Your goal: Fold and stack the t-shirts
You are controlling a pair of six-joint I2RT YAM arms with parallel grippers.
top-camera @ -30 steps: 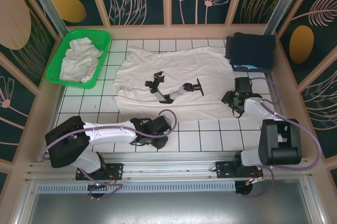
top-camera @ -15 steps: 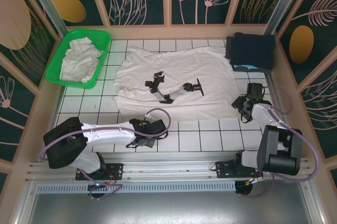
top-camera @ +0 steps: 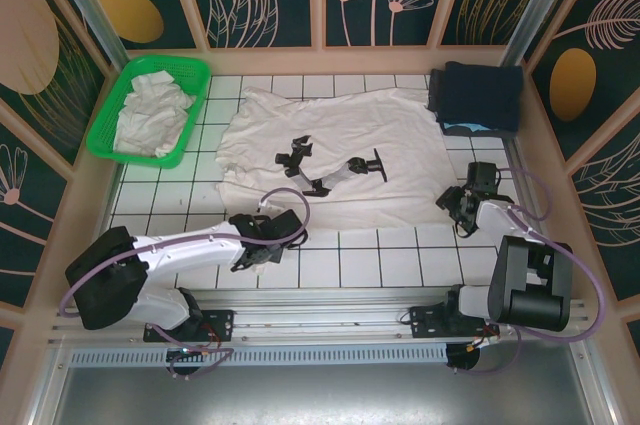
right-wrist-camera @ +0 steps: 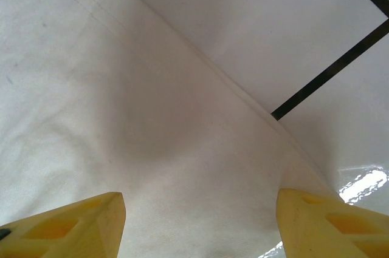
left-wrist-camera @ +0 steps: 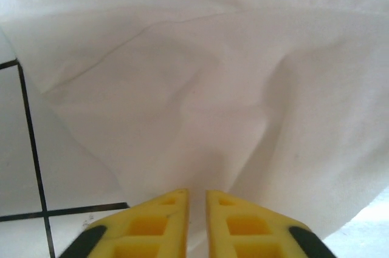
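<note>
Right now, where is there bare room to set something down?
Free: tiles in front of the green basket beside the t-shirt, and the near row between left gripper and right gripper. Crowded: the middle under the t-shirt, the far right corner with a dark pile.

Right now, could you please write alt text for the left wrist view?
The left gripper has its yellow fingers almost together, seeming to pinch the edge of a wrinkled white t-shirt. White table tiles with black lines show at the left.
</note>
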